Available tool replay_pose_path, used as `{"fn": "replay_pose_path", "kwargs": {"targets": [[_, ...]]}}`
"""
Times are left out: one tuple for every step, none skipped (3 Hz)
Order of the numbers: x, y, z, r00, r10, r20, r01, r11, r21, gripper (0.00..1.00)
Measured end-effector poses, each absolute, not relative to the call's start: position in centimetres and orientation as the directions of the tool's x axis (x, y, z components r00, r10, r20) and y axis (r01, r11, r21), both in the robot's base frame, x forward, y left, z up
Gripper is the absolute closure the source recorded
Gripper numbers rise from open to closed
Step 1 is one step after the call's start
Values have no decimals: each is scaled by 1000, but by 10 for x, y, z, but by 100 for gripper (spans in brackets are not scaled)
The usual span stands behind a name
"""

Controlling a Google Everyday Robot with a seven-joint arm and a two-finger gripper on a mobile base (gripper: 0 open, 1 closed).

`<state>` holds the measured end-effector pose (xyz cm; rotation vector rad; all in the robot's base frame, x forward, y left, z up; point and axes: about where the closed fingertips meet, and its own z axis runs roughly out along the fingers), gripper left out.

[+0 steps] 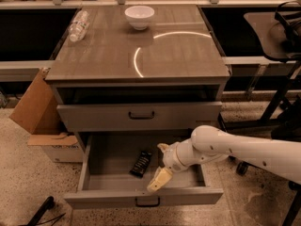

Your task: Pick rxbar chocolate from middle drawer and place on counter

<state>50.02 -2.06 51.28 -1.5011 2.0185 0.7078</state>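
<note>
The rxbar chocolate (141,163), a small black bar, lies flat on the floor of the open middle drawer (108,197), left of centre. My gripper (161,164) is inside the drawer just right of the bar, open and empty. One pale finger (159,179) points down toward the drawer front and the other (163,148) sits further back. The white arm reaches in from the right. The counter (178,55) is the glossy wood-grain top above, with a curved light reflection.
A white bowl (139,17) and a clear plastic bottle (78,25) sit at the back of the counter. The drawer above (141,115) is shut. A cardboard box (40,117) stands at left, and a dark chair frame (282,79) at right.
</note>
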Motion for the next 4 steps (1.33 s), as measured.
{"fn": "replay_pose_path", "kwargs": {"targets": [[510, -15, 504, -230, -700, -676, -966, 248, 72, 0], [523, -12, 498, -206, -698, -686, -965, 260, 25, 0], [538, -7, 494, -193, -678, -710, -958, 287, -14, 0], [541, -1, 486, -195, -672, -714, -958, 288, -9, 0]]}}
